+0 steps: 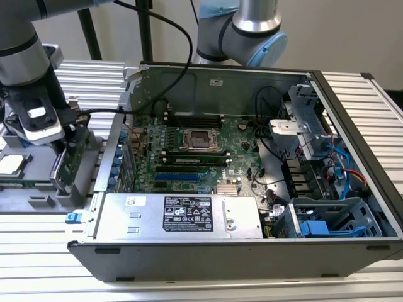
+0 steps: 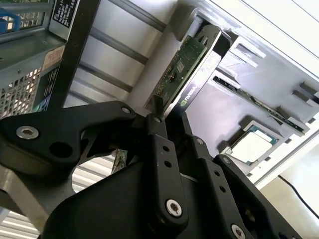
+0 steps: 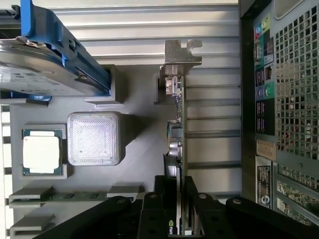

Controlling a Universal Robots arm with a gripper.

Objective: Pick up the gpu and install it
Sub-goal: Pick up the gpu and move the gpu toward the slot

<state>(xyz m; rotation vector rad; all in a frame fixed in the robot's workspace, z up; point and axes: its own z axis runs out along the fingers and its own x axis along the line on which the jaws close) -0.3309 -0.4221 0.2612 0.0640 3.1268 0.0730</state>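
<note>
The gpu [image 3: 179,124] stands on edge in a slot of the grey parts tray [image 3: 134,164], its silver bracket [image 3: 182,54] at the far end from the gripper. In the second wrist view the gpu's [image 2: 183,59] green board and black shroud rise between the black fingers. My gripper [image 3: 178,194] is shut on the gpu, one finger on each face of the card. In the exterior view the gripper [image 1: 68,160] and the gpu [image 1: 64,168] are at the left, just outside the open computer case [image 1: 352,126]. I cannot tell whether the card has lifted from its slot.
The case lies open with a green motherboard [image 1: 189,135], a blue card slot [image 1: 176,178] and a power supply [image 1: 182,214] at the front. The tray also holds a hard drive on blue rails [image 3: 45,69], a processor [image 3: 42,152] and a memory stick [image 3: 75,195]. The case's rear panel [image 3: 284,99] is close beside the gpu.
</note>
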